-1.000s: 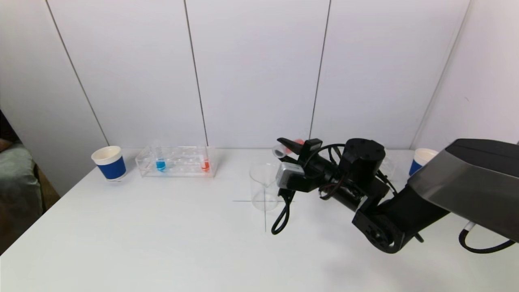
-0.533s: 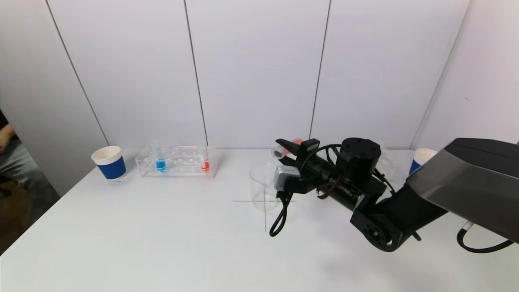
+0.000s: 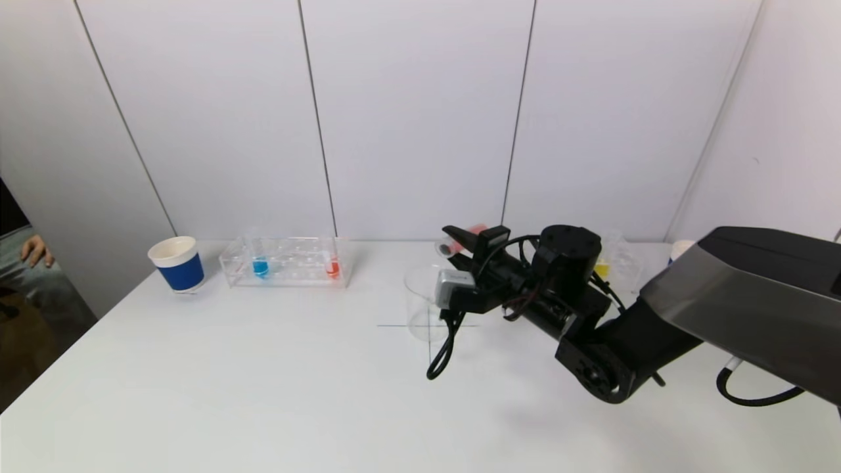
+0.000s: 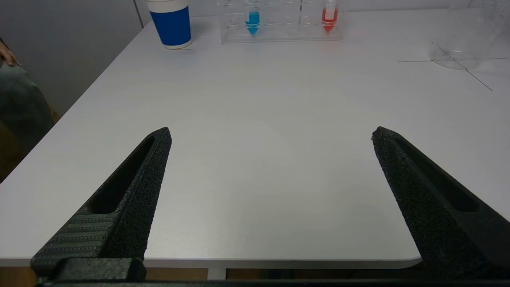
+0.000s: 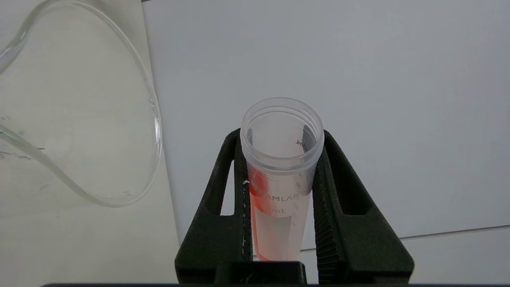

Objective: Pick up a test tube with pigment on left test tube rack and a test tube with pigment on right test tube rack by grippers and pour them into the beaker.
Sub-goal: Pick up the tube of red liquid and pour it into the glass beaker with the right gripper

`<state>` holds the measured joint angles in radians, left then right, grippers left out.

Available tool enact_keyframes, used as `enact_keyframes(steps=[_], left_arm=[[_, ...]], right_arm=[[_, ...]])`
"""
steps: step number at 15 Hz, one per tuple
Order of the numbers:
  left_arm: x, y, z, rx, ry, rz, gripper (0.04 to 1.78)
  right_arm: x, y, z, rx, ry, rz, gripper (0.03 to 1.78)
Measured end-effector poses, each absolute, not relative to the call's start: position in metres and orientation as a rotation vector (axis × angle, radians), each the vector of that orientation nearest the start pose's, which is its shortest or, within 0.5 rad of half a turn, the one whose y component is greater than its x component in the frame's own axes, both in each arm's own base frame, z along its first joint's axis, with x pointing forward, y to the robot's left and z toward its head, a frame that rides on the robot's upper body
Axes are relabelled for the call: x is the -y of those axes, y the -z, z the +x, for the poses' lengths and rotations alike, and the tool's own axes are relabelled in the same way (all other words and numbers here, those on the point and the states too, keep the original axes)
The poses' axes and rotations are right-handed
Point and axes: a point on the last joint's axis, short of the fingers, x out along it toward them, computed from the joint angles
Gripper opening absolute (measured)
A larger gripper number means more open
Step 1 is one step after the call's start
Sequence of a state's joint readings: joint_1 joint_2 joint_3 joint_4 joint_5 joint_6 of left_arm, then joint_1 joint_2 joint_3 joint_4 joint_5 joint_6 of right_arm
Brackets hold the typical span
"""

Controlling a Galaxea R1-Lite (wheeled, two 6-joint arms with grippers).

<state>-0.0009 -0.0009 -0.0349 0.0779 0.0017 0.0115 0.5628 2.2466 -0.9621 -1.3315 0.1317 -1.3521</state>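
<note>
My right gripper [image 3: 460,247] is shut on a test tube [image 3: 468,238] with red pigment, tilted nearly level. The tube's open mouth is just above the far right rim of the clear beaker [image 3: 426,303]. In the right wrist view the tube [image 5: 279,191] sits between the fingers of the right gripper [image 5: 281,137], with the beaker [image 5: 153,119] close beside it. The left rack [image 3: 286,261] holds a blue tube [image 3: 260,266] and a red tube [image 3: 333,266]. The right rack [image 3: 621,263] shows a yellow tube [image 3: 602,269]. My left gripper [image 4: 271,131] stands open at the table's near edge.
A blue paper cup [image 3: 177,264] stands left of the left rack, and another [image 3: 680,249] peeks out behind my right arm. A person's hand [image 3: 36,249] shows at the far left, off the table. A black cable [image 3: 441,348] hangs from my right wrist beside the beaker.
My right arm has barely shifted left with the red tube, keeping its mouth over the beaker. The yellow tube in the right rack has come into view.
</note>
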Motion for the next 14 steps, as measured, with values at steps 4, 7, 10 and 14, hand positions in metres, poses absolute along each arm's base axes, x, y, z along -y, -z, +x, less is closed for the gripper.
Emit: enact_keyframes(steps=[4, 7, 10, 14], left_arm=[[-0.0001, -0.0771, -0.0257, -0.042, 0.0, 0.012, 1.76], [-0.0001, -0.0771, -0.0257, -0.042, -0.001, 0.012, 1.76], [-0.0001, -0.0771, -0.0257, -0.042, 0.001, 0.012, 1.76], [0.0, -0.0771, -0.0257, -0.042, -0.001, 0.012, 1.76]], right_arm=[[-0.2291, -0.091, 0.3436, 0.522, -0.551, -1.316, 0.49], [-0.2291, -0.0904, 0.3432, 0.529, -0.548, -1.335, 0.49], [-0.2288, -0.0898, 0.3423, 0.53, -0.548, -1.339, 0.49], [-0.2266, -0.0896, 0.3426, 0.535, -0.54, -1.368, 0.49]])
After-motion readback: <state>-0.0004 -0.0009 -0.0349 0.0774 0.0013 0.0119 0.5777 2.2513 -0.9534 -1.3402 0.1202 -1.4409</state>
